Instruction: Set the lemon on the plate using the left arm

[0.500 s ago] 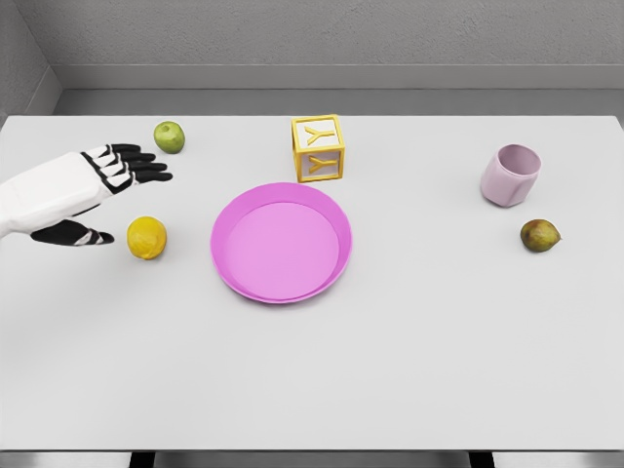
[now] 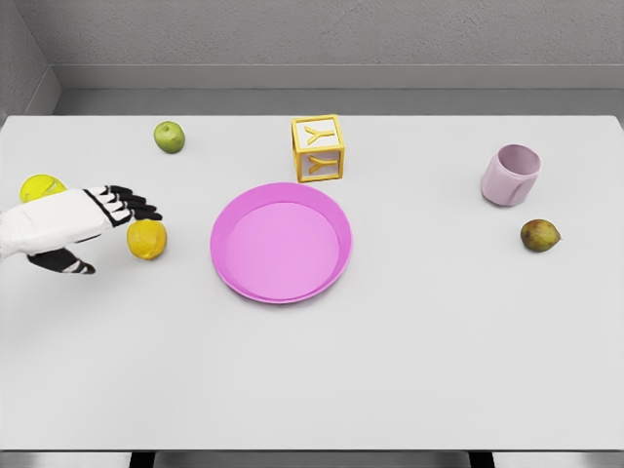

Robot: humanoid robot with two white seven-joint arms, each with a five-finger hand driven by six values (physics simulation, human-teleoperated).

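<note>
Left hand [image 2: 73,226] spread, fingers over lemon [image 2: 147,240].

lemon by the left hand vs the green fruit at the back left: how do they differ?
The lemon is yellow; the green fruit is green with a dark stem dimple on top. The lemon sits nearer the front, close to the pink plate, and the green fruit lies farther back toward the table's rear edge. The left hand has its fingers over the lemon's upper left; nothing is near the green fruit. Both are small, roundish and rest on the white table.
</note>
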